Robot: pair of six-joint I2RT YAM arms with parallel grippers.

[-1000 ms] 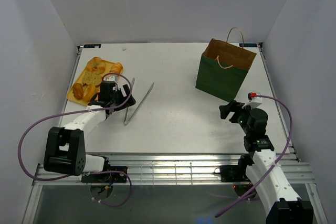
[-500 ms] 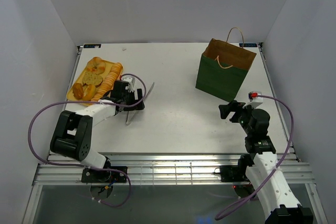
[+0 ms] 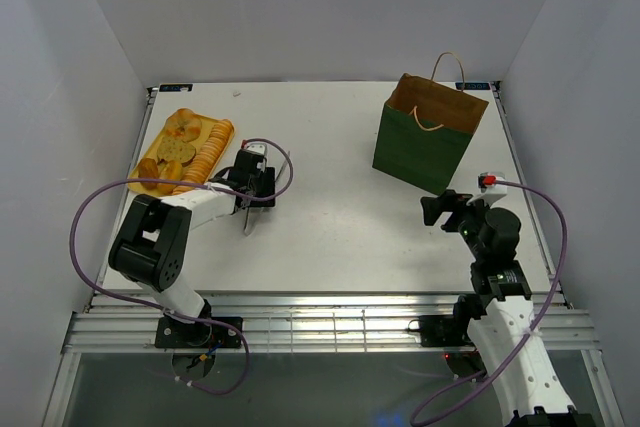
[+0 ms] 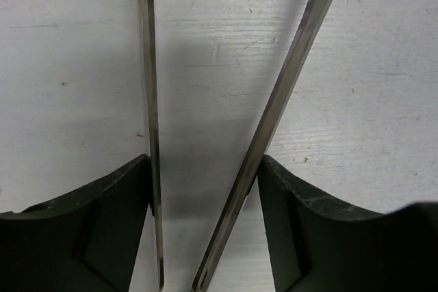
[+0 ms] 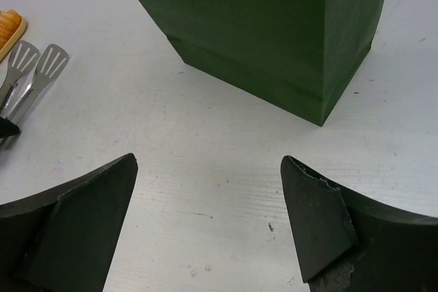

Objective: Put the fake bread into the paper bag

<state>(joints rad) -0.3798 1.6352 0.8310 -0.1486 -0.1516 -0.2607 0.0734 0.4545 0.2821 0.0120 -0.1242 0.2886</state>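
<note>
The fake bread [image 3: 182, 145], golden rolls, bagels and a long ridged loaf, lies on a yellow tray [image 3: 139, 183] at the far left; an orange bit of it shows in the right wrist view [image 5: 8, 24]. The dark green paper bag [image 3: 424, 144] stands open at the back right, and fills the top of the right wrist view [image 5: 274, 25]. My left gripper [image 3: 255, 187] is low over the metal tongs [image 3: 247, 221], right of the tray. In its wrist view the fingers [image 4: 130, 203] press on the outsides of both tong arms [image 4: 274, 121]. My right gripper [image 3: 438, 209] is open and empty just in front of the bag [image 5: 209, 169].
The tongs' two slotted heads [image 5: 34, 63] lie on the table beyond the left gripper. White walls close in the table on three sides. A purple cable [image 3: 90, 217] loops beside the left arm.
My left gripper has swung right from the tray's edge to over the tongs and now has both tong arms between its fingers. The right arm has barely shifted.
</note>
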